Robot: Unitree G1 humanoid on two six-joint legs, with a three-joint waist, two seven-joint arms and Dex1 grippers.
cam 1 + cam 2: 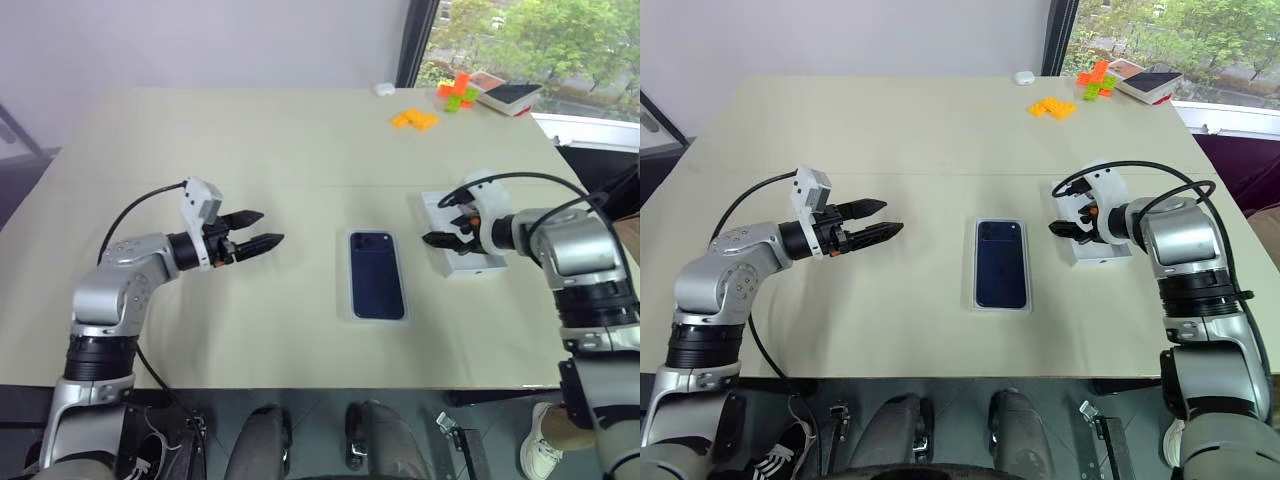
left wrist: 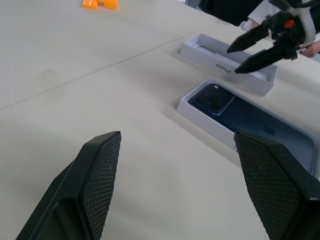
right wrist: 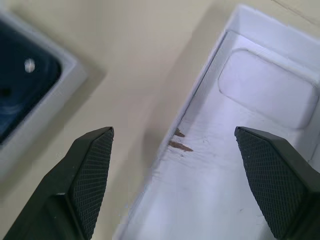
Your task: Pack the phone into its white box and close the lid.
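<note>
1. The shallow white cardboard lid (image 1: 1092,235) lies open side up on the pale beige table (image 1: 920,140), to the right of the box; the right arm's wrist covers much of it in the head views, so its full outline is hard to make out.
2. Whether its outer face carries a print cannot be told, as that face is down.
3. The slim dark navy-blue phone (image 1: 376,274) lies back up, camera cluster at the far corner, inside the shallow white box (image 1: 377,316), of which only a thin rim shows around it.
4. The left gripper (image 1: 262,231) hangs above bare table left of the box, fingers spread apart, holding and touching nothing.
5. The right gripper (image 1: 433,233) hovers over the lid's near-left edge, fingers wide, gripping nothing.
</note>
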